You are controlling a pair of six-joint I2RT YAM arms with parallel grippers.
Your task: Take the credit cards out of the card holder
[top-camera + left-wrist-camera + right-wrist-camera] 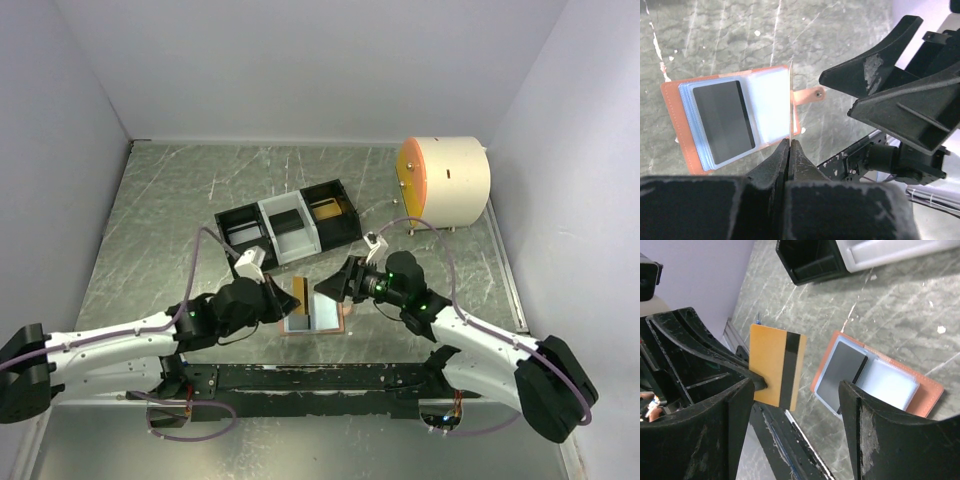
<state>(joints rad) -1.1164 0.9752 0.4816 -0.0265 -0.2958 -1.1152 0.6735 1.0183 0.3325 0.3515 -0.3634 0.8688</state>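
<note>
Between the two arms, on the marbled table (160,230), the card holder (316,322) lies open, pale pockets up, with a dark grey card (722,122) tucked in one pocket. An orange card (771,362) (black stripe down one face) stands upright over the holder, pinched at its left edge by the left gripper (790,146), whose jaws are clamped tight. The right gripper (332,285) faces it from close by, fingers spread wide with nothing between them. Beyond sits a three-compartment tray (285,225); a white drum (455,180) stands further right.
</note>
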